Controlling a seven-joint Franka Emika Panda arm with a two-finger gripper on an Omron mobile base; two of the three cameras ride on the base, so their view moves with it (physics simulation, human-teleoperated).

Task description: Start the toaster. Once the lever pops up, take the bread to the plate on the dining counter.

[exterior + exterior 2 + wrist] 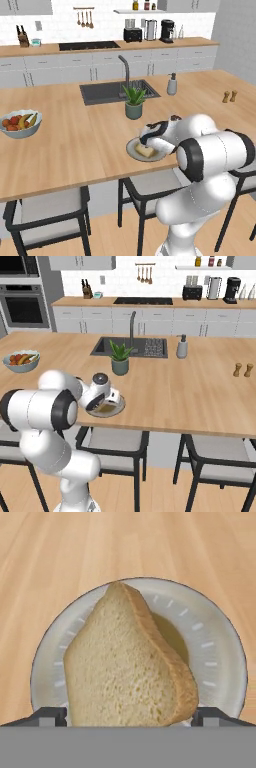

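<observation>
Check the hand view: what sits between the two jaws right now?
The bread stands tilted between the wide-open jaws over the plate; whether either tip touches it, the hand view can't tell.

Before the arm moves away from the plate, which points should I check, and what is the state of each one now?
1. The bread is over the plate: ok.
2. Bread lying flat on the plate: not ok; the hand view shows it tilted, one edge raised.
3. The fingers stand wide on both sides of the slice, gripper open: ok.
4. Fingers clear of the bread: cannot tell.
5. Plate fully on the dining counter, near its front edge: ok.
</observation>
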